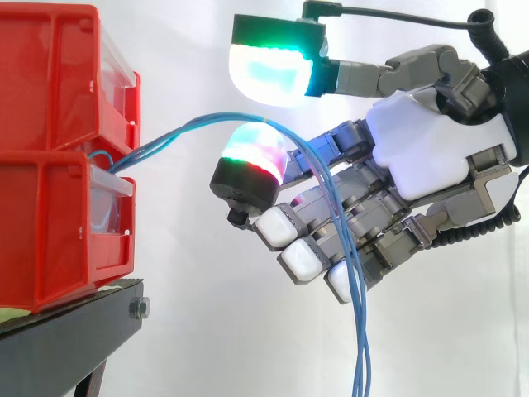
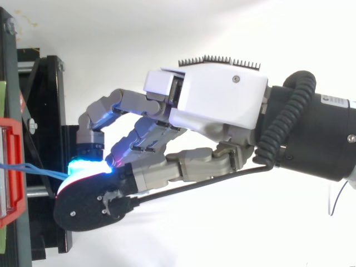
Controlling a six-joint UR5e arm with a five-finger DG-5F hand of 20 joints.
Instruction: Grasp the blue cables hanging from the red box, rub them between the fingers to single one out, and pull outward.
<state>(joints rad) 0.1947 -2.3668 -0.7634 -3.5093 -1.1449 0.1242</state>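
Several thin blue cables (image 1: 178, 132) come out between the two stacked red boxes (image 1: 50, 157) at the left. They arch over one fingertip (image 1: 252, 161) that glows red and green, then hang down in front of the other, bent fingers (image 1: 302, 260). My hand (image 1: 430, 145) reaches in from the right. The thumb pad (image 1: 269, 70), glowing green and white, hovers just above the cables with a small gap. From above, the cables (image 2: 33, 168) run from the red box (image 2: 11, 167) to the cyan glow under the thumb (image 2: 89, 203) of my hand (image 2: 217, 103).
The red boxes rest on a black stand (image 1: 78, 318) at the lower left, also seen from above as a black stand (image 2: 47, 89). A white curtain lies behind. The loose cable ends drop below the hand toward the bottom edge.
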